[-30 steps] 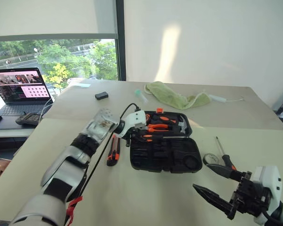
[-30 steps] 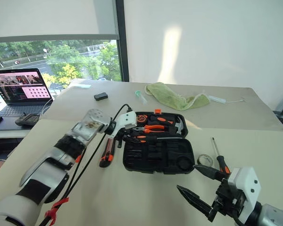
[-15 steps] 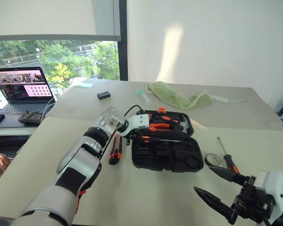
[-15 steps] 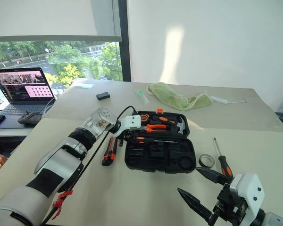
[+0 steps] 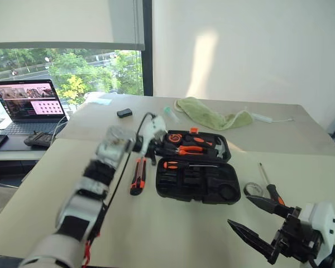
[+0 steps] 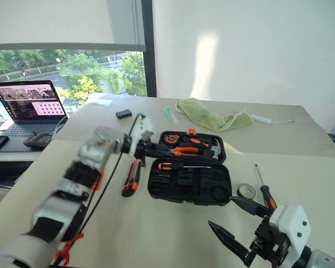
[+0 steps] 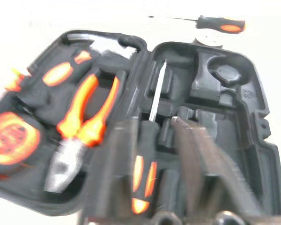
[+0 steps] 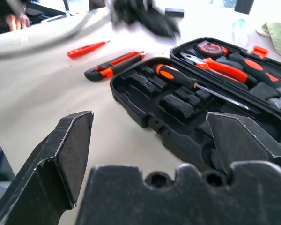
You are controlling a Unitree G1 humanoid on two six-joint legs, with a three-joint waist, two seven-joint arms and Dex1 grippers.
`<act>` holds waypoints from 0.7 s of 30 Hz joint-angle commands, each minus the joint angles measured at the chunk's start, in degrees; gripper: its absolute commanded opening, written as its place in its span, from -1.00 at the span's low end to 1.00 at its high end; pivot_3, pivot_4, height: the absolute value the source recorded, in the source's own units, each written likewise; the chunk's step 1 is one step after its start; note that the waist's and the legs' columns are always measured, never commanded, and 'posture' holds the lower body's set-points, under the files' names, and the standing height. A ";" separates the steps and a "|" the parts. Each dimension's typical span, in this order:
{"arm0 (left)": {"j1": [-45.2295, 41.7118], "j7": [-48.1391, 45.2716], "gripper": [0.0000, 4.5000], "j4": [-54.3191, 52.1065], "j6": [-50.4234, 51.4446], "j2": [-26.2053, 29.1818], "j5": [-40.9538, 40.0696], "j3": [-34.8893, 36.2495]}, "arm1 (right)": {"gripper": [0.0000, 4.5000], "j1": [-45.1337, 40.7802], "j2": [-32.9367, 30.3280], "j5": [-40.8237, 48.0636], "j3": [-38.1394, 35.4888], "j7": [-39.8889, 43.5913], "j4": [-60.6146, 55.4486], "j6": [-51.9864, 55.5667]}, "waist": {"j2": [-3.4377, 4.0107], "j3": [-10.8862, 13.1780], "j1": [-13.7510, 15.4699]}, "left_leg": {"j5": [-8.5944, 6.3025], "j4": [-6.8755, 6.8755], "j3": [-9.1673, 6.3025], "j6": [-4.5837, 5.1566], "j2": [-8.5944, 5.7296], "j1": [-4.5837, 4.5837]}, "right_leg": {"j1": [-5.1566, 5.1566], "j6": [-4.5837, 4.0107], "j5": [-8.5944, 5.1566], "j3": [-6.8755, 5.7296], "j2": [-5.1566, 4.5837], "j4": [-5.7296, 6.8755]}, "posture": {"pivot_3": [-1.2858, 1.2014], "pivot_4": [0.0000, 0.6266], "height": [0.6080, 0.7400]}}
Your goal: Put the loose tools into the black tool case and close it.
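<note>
on the black tool case [image 5: 198, 184], no readable writing or brand.

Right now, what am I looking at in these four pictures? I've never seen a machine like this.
It is a two-armed humanoid robot tidying tools. Two pictures come from cameras in its head, looking down over a table; the other two come from a camera on each wrist.

On the table lies an open black case with pliers and a hammer in its far half, and one screwdriver already inside. Still loose: a knife left of the case, a second screwdriver and a tape roll to its right, and a slim tester.

The left end effector is open and empty over the case. The right end effector waits open, holding nothing.
</note>
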 commanded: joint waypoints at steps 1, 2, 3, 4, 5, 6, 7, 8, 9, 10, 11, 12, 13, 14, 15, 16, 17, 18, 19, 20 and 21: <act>1.27 12.01 -0.98 -3.60 0.80 -3.89 1.34 1.50 | 1.00 -0.42 -0.40 -0.06 -0.57 -1.56 -1.30 0.06 | -0.06 0.03 -0.14 | 0.00 0.02 0.00 0.00 0.00 -0.03 | -0.04 0.00 0.01 0.00 0.01 0.03 | 0.03 -0.52 1.00; 2.27 15.49 -0.98 -2.51 1.29 -5.46 2.26 1.09 | 1.00 -0.22 -0.54 -0.35 -0.70 -1.84 -1.59 0.30 | -0.06 0.03 -0.26 | 0.01 0.02 0.00 -0.01 0.00 -0.04 | -0.07 0.00 0.01 0.02 0.02 0.04 | 0.03 -0.52 1.00; 2.90 17.95 -0.98 -1.69 1.69 -6.51 2.81 0.80 | 1.00 -0.06 -0.65 -0.58 -0.76 -2.03 -1.79 0.45 | -0.04 0.02 -0.34 | 0.01 0.01 0.00 -0.02 0.00 -0.02 | -0.07 0.00 0.01 0.03 0.02 0.08 | 0.03 -0.52 1.00; 3.60 20.07 -0.98 -0.91 1.44 -7.41 3.91 -0.23 | 1.00 0.13 -0.66 -0.50 -0.84 -2.36 -2.06 0.65 | -0.01 0.01 -0.33 | 0.02 -0.01 0.00 -0.04 0.02 0.03 | -0.06 -0.01 0.01 0.03 0.03 0.12 | 0.03 -0.52 1.00; 4.06 21.33 -0.98 -0.55 1.23 -7.93 4.64 -0.98 | 1.00 0.26 -0.69 -0.37 -0.88 -2.62 -2.24 0.77 | 0.00 0.00 -0.33 | 0.02 -0.01 -0.01 -0.04 0.03 0.10 | 0.01 -0.01 0.01 0.03 0.03 0.12 | 0.03 -0.52 1.00; 4.19 22.73 -0.98 0.35 1.55 -8.46 5.20 -1.24 | 1.00 0.44 -0.84 -1.60 -1.12 -3.74 -2.67 1.17 | 0.01 -0.01 -0.29 | 0.02 -0.02 -0.01 -0.04 0.02 0.16 | 0.05 -0.01 0.00 0.03 0.02 0.12 | 0.03 -0.52 1.00; 4.31 23.82 -0.98 0.78 1.83 -9.02 5.29 -1.13 | 1.00 0.56 -0.95 -2.71 -1.26 -4.64 -2.99 1.41 | 0.01 -0.01 -0.26 | 0.02 -0.02 -0.01 -0.04 0.03 0.20 | 0.10 -0.01 0.00 0.03 0.02 0.12 | 0.03 -0.52 1.00; 4.46 24.29 -0.98 0.45 2.26 -9.47 4.91 -0.88 | 1.00 0.76 -0.99 -3.22 -1.34 -5.05 -3.18 1.47 | 0.02 -0.02 -0.27 | 0.01 -0.02 -0.01 -0.04 0.03 0.26 | 0.16 -0.01 0.00 0.03 0.02 0.12 | 0.03 -0.52 1.00; 4.74 24.15 -0.98 -0.47 3.47 -9.86 4.57 -1.09 | 1.00 0.82 -1.21 -2.45 -1.39 -5.16 -3.22 2.00 | 0.02 -0.02 -0.25 | 0.01 -0.02 -0.01 -0.04 0.03 0.29 | 0.19 -0.01 0.00 0.03 0.02 0.09 | 0.03 -0.52 1.00; 5.04 24.03 -0.98 -1.11 4.44 -10.06 4.43 -1.33 | 1.00 0.81 -1.39 -1.65 -1.40 -5.33 -3.20 2.54 | 0.02 -0.02 -0.22 | 0.01 -0.02 -0.01 -0.04 0.03 0.31 | 0.21 -0.01 0.00 0.03 0.01 0.09 | 0.03 -0.52 1.00; 5.25 23.98 -0.98 -1.50 5.15 -10.15 4.40 -1.54 | 1.00 0.79 -1.52 -1.10 -1.41 -5.50 -3.20 2.96 | 0.03 -0.02 -0.23 | 0.01 -0.02 -0.02 -0.05 0.04 0.34 | 0.23 -0.01 0.00 0.02 0.02 0.08 | 0.03 -0.52 1.00; 5.70 23.02 -0.98 -1.42 6.25 -9.83 4.66 -2.46 | 1.00 0.74 -1.74 -0.73 -1.40 -6.07 -2.92 3.82 | 0.04 -0.03 -0.24 | 0.01 -0.02 -0.02 -0.05 0.05 0.36 | 0.25 -0.02 0.00 0.03 0.01 0.09 | 0.03 -0.52 1.00; 6.22 22.32 -0.98 -1.31 6.52 -9.35 5.13 -3.34 | 1.00 0.55 -1.98 -0.84 -1.30 -6.61 -2.51 4.49 | 0.05 -0.04 -0.23 | 0.01 -0.02 -0.03 -0.05 0.06 0.37 | 0.26 -0.02 0.00 0.03 0.01 0.09 | 0.03 -0.52 1.00; 6.84 21.58 -0.98 -1.60 6.81 -8.77 5.56 -4.21 | 1.00 0.27 -2.12 -1.38 -1.33 -7.56 -2.07 5.27 | 0.07 -0.06 -0.24 | 0.01 -0.02 -0.03 -0.05 0.07 0.39 | 0.29 -0.02 0.00 0.02 0.01 0.09 | 0.03 -0.52 1.00; 7.36 21.12 -0.98 -1.97 6.97 -8.25 5.82 -4.75 | 1.00 -0.31 -2.02 -1.68 -1.46 -8.81 -1.66 5.97 | 0.11 -0.09 -0.26 | 0.00 -0.02 -0.04 -0.06 0.07 0.41 | 0.31 -0.02 -0.01 0.02 0.01 0.07 | 0.03 -0.52 1.00; 7.76 21.12 -0.98 -2.61 6.52 -7.84 5.75 -4.72 | 1.00 -1.19 -2.06 -0.12 -1.57 -10.03 -1.20 7.17 | 0.12 -0.10 -0.30 | -0.01 -0.02 -0.03 -0.06 0.08 0.45 | 0.35 -0.03 -0.01 0.02 0.00 0.06 | 0.03 -0.52 1.00; 7.98 21.21 -0.98 -3.57 5.41 -7.75 5.06 -3.93 | 1.00 -2.37 -2.18 1.74 -1.77 -11.61 -0.88 8.58 | 0.12 -0.10 -0.34 | -0.02 -0.03 -0.04 -0.08 0.09 0.49 | 0.38 -0.04 -0.01 0.02 -0.01 0.04 | 0.03 -0.52 1.00; 8.11 21.19 -0.98 -4.75 3.87 -7.86 3.91 -2.70 | 1.00 -3.90 -2.13 3.25 -1.97 -13.39 -0.74 9.60 | 0.12 -0.10 -0.40 | -0.03 -0.04 -0.04 -0.09 0.10 0.54 | 0.43 -0.04 -0.02 0.02 -0.01 0.02 | 0.03 -0.52 1.00; 8.29 21.28 -0.98 -6.37 2.54 -8.18 2.61 -1.35 | 1.00 -5.03 -2.13 4.50 -2.40 -14.76 -0.74 10.32 | 0.14 -0.11 -0.43 | -0.05 -0.05 -0.04 -0.11 0.12 0.60 | 0.48 -0.05 -0.02 0.02 -0.01 0.01 | 0.03 -0.52 1.00; 8.43 21.15 -0.98 -9.21 1.00 -8.51 0.41 0.92 | 1.00 -7.16 -2.87 6.72 -2.86 -17.69 -0.24 12.45 | 0.15 -0.12 -0.47 | -0.06 -0.08 -0.05 -0.12 0.14 0.62 | 0.50 -0.07 -0.03 0.03 -0.04 -0.01 | 0.03 -0.52 1.00; 8.66 20.89 -0.98 -12.00 0.13 -8.49 -1.23 2.50 | 1.00 -9.14 -3.60 8.75 -3.33 -20.69 0.33 14.58 | 0.16 -0.12 -0.57 | -0.06 -0.10 -0.05 -0.12 0.14 0.61 | 0.46 -0.10 -0.05 0.02 -0.08 0.00 | 0.03 -0.52 1.00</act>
